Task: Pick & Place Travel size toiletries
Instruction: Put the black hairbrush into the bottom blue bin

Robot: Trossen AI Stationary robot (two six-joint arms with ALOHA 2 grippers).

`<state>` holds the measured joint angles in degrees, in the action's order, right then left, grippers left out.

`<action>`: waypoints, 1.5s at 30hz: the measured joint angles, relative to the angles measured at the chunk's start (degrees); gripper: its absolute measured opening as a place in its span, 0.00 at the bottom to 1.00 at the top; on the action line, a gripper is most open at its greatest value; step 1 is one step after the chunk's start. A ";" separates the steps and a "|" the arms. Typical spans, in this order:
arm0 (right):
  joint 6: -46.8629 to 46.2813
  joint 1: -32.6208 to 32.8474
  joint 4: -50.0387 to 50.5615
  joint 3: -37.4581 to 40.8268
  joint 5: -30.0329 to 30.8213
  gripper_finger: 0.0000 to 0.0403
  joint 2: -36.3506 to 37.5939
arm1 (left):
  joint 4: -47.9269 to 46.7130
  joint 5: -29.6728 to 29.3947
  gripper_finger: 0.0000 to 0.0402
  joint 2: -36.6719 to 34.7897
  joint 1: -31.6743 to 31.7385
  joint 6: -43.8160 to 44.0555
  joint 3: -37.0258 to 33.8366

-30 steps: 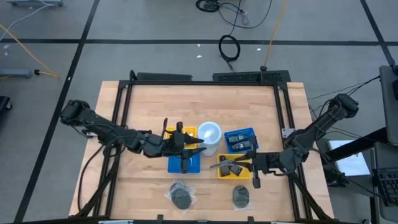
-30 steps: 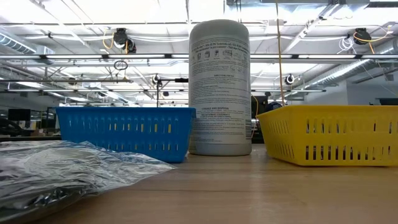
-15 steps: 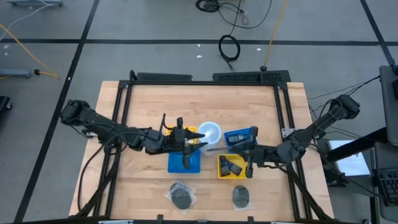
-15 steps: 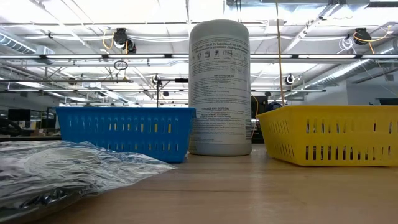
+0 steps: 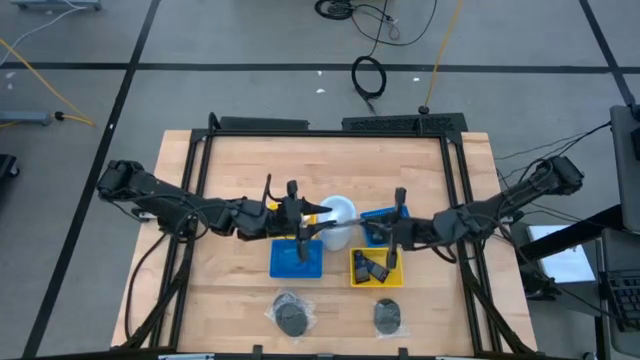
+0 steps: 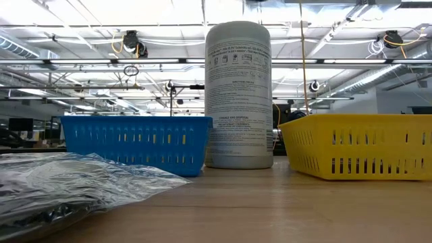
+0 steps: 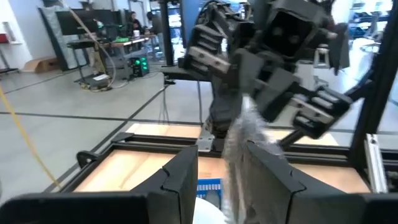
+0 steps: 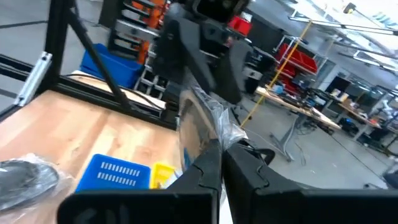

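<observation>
Right tool [image 8: 219, 163] pinching clear wrap [image 8: 208, 127], contents seemingly hidden

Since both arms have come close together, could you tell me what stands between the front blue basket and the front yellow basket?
In the low view, only the white cylinder tub stands between the blue basket and the yellow basket, set slightly behind them.

The right gripper [image 5: 362, 231] has moved from the yellow basket [image 5: 376, 268] toward the left gripper [image 5: 322, 221].

2 dark jointed arms, black cables alongside; blocky black gripper [image 7: 217, 180] fingers.
</observation>
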<state>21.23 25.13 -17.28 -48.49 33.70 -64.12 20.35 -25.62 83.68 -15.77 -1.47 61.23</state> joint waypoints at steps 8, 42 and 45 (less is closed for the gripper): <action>-5.84 -0.07 7.29 0.00 -4.56 0.00 -0.02 | 0.74 0.43 0.32 0.00 -0.11 -1.25 0.00; -4.33 -1.31 2.77 0.00 -2.30 0.00 2.00 | 1.41 5.56 0.32 -0.02 -0.17 -4.13 0.00; -5.53 -1.31 3.85 0.00 -2.36 0.00 2.00 | 1.59 5.56 0.32 -0.02 -0.17 -4.28 0.00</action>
<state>15.70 23.82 -13.43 -48.49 31.34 -62.11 21.94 -20.06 83.66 -15.94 -5.75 61.23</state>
